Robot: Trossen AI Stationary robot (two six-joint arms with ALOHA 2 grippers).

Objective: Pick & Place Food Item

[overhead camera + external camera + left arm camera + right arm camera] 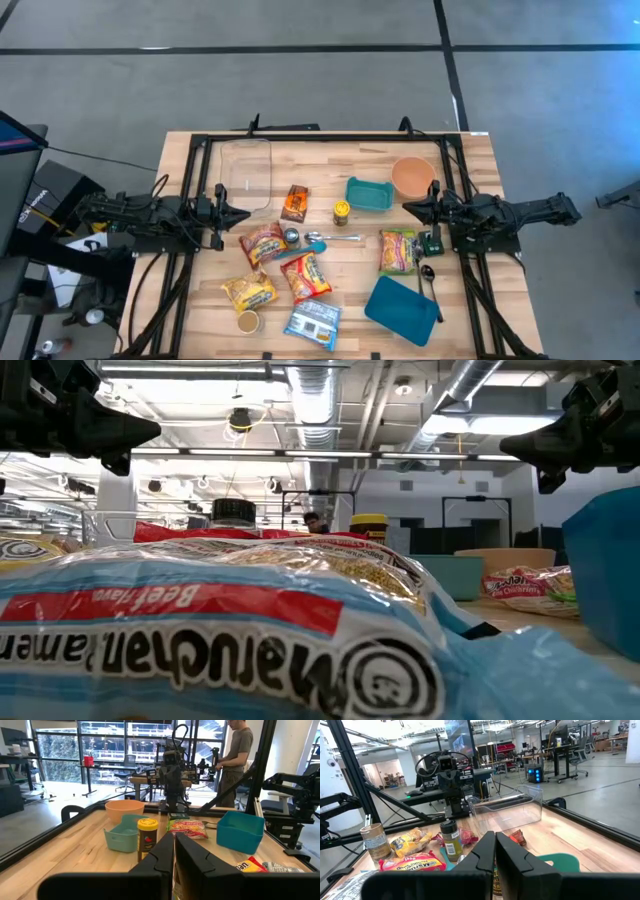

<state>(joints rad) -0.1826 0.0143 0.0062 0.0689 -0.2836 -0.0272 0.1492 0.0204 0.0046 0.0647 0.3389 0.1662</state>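
Right up against the low camera sits a ramen packet (220,630), blue and red wrapper filling the view, the same one lying at the table's near edge (313,322). Now the wooden table (330,150) itself, biggest thing out here, with both arms parked at its sides. Left gripper (243,214) hovers on the left, fingers pressed together, nothing between them; the left wrist view confirms it, two dark fingers (159,857) meeting with no gap. Right gripper (408,207) mirrors it from the right, pinched closed as well and carrying nothing.

Down in size: clear plastic container (246,172) at the back left, dark teal bin (402,310) front right, teal tub (368,194) and orange bowl (412,176) at the back right. Then the food, and it's scattered everywhere: a green noodle pack (397,250) just beside the right gripper, a red pack (306,277) and another red one (263,243) in the middle, a yellow pack (249,291) front left, a brown snack bag (294,203). Smaller still, a yellow-capped jar (341,212), a small cup (248,321), a spoon (335,238), a dark spoon (429,279).

My read: nothing picked yet. Every packet lies loose on the wood, the containers look empty from above, neither arm is reaching. Which item goes where, I can't tell; choosing, grasping, carrying and dropping all remain
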